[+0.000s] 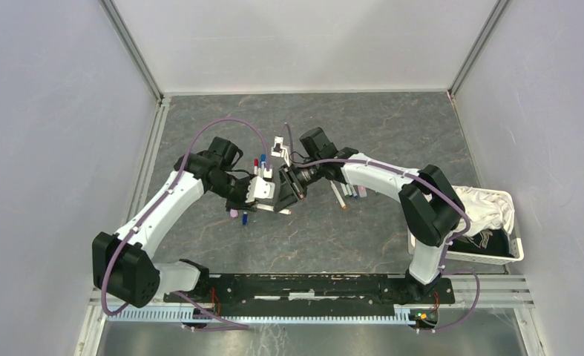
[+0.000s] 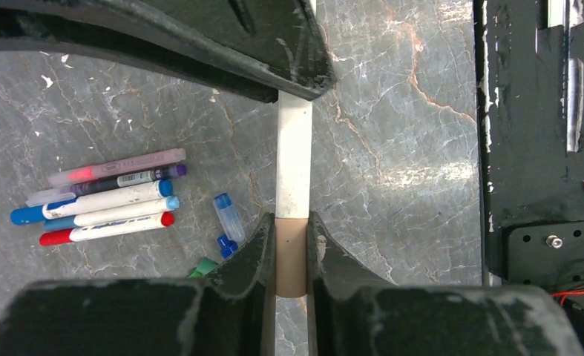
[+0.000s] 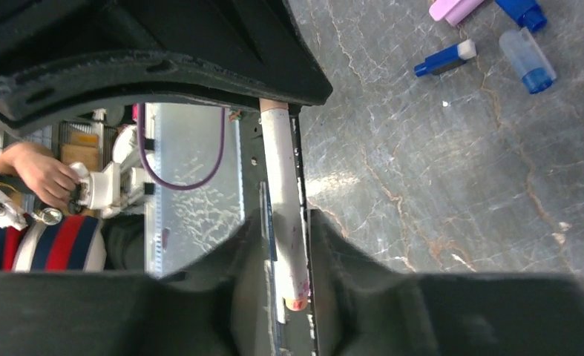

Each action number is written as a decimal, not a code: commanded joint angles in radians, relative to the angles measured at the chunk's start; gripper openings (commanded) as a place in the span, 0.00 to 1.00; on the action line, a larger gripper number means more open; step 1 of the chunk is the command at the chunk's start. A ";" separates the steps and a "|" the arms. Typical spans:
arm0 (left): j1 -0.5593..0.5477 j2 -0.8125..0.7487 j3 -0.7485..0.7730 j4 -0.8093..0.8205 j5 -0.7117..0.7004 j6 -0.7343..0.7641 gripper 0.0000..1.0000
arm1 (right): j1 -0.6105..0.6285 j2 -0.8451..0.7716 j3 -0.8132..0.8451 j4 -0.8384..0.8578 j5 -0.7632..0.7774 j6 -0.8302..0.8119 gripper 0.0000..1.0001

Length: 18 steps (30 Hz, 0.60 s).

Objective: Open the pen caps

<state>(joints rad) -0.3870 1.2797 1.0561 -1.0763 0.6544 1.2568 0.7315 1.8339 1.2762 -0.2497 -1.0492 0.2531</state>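
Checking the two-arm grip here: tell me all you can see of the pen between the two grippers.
The pen is a slim, smooth white barrel, plastic by its look, spanning from one gripper to the other above the table. One end carries a tan band, and the left gripper is shut on that band. The other end, pinkish at its tip, lies between the fingers of the right gripper; they flank it closely, but whether they press it is unclear.

The white pen has its far end in view between the right hand's fingers.
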 commanded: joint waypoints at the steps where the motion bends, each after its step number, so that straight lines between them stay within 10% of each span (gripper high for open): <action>1: -0.008 -0.040 0.017 0.043 -0.005 0.016 0.02 | 0.017 0.002 0.010 0.126 0.004 0.079 0.44; 8: -0.033 -0.056 0.024 0.066 0.011 -0.015 0.02 | 0.076 0.108 0.085 0.272 -0.038 0.228 0.54; 15: -0.038 -0.053 0.016 0.067 -0.043 0.003 0.02 | 0.066 0.146 0.115 0.252 -0.039 0.217 0.01; 18: -0.038 -0.039 0.003 0.067 -0.116 0.029 0.02 | 0.054 0.120 0.075 0.134 -0.018 0.128 0.00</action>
<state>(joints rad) -0.4198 1.2411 1.0561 -1.0290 0.5999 1.2579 0.8070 1.9846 1.3594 -0.0368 -1.1072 0.4606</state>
